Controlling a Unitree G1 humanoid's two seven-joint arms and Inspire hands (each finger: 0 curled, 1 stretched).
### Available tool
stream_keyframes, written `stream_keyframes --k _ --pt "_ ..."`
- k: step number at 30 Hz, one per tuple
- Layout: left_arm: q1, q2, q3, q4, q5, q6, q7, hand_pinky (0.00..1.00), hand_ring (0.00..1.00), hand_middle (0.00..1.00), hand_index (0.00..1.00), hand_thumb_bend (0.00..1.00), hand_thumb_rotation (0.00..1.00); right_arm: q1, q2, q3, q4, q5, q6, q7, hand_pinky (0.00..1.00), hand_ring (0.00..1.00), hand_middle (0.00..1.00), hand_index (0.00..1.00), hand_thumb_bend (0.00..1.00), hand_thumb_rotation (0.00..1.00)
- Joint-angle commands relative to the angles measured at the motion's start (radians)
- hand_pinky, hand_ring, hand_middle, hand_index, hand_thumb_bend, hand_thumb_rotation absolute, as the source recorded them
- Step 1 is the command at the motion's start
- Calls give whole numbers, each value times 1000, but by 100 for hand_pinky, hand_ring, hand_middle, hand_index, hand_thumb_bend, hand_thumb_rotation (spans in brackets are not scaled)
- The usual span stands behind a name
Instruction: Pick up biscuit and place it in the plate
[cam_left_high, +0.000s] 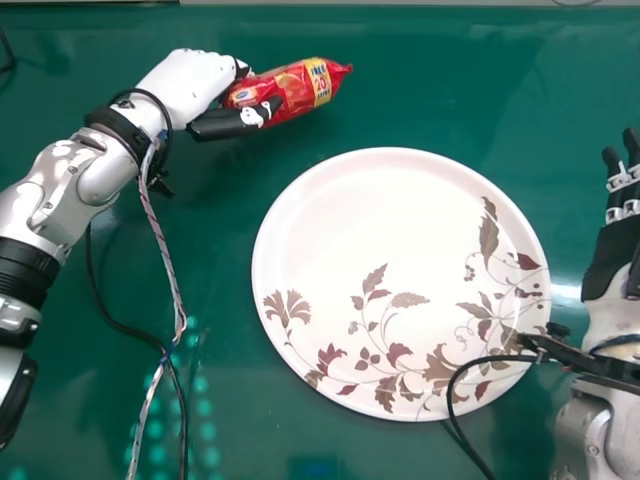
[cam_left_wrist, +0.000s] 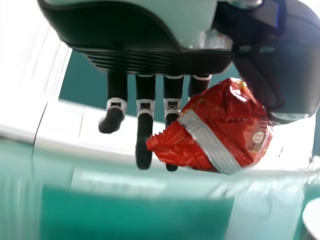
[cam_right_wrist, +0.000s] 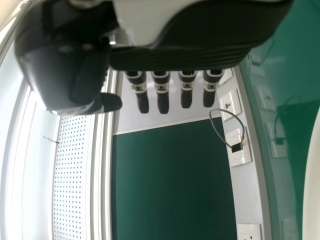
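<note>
1. The green table (cam_left_high: 450, 60) lies under everything; its smooth surface would let a light packet slide if it were set down short of the plate.
2. The broad round plate (cam_left_high: 345, 235), pale with brown leaf patterns, sits at the centre of the head view. It looks stiff and nearly flat, so the packet should be lowered gently rather than dropped onto it.
3. The left hand (cam_left_high: 195, 85) is at the head view's upper left, its thumb and fingers closed round the biscuit packet (cam_left_high: 300, 88) at one end.
4. The right hand (cam_left_high: 612, 250), at the right edge beside the plate, has its fingers straight and holds nothing. A black cable (cam_left_high: 495, 357) from that arm passes across the plate's near right part in view; it could snag.
5. The red packet is beyond the plate's far left rim, apart from it, sticking out of the grasp towards the right. It is probably light, with a slick, crinkly wrapper round brittle biscuits — a hard squeeze may crack them, a slack one may let it turn or slip. The fuller middle would give the best hold.
6. The crimped end (cam_left_high: 345, 72) is free; it is likely too floppy to carry by.
</note>
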Motion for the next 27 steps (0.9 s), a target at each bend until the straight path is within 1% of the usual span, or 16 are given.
stream_keyframes --k 1,3,4,7,8,10,12,16,18,20,22,25,27 --pt "52 19 53 -112 -43 31 -22 6 11 47 49 52 0 5 -4 -6 -5 -7 7 -7 100 100 100 100 12 46" --pt "81 18 82 -181 -77 50 -53 12 19 47 49 52 0 1 -5 -5 -6 -8 12 -8 100 100 100 100 12 46" --pt "94 16 98 -214 -101 51 -66 14 22 47 49 51 0 -1 -8 -4 -5 -10 12 -6 100 100 100 100 11 46" --pt "125 14 133 -291 -147 39 -84 18 24 47 49 51 0 -8 -11 -2 -8 -13 26 -10 100 100 100 100 11 45" --pt "131 12 140 -308 -152 39 -88 19 28 46 52 50 0 -10 -12 -1 -8 -13 29 -10 100 100 100 100 11 45" --pt "143 12 153 -340 -158 27 -84 21 32 45 54 49 0 -13 -12 0 -10 -15 34 -13 100 100 100 100 11 45" --pt "156 10 164 -371 -172 4 -82 20 32 45 55 48 0 -16 -12 2 -13 -17 39 -14 100 100 100 100 12 45" --pt "174 4 170 -416 -194 -59 -90 20 32 44 55 48 0 -20 -11 6 -14 -30 43 -18 100 100 100 100 12 44" --pt "186 -1 168 -441 -192 -75 -93 17 38 48 50 49 0 -22 -8 9 -17 -37 44 -21 100 100 100 100 13 44" --pt "199 -6 163 -462 -176 -93 -86 13 40 49 49 50 0 -23 -8 10 -19 -42 45 -22 100 100 100 100 14 44" --pt "210 -16 155 -475 -184 -115 -96 15 40 49 49 50 0 -23 -6 12 -24 -42 46 -22 100 100 100 100 14 44" --pt "217 -33 131 -455 -200 -169 -121 16 41 49 49 50 0 -21 -4 14 -28 -43 44 -22 100 100 100 100 15 44" --pt "225 -47 122 -449 -231 -184 -154 18 42 49 49 50 0 -18 -1 16 -33 -43 45 -24 100 100 100 100 15 44"
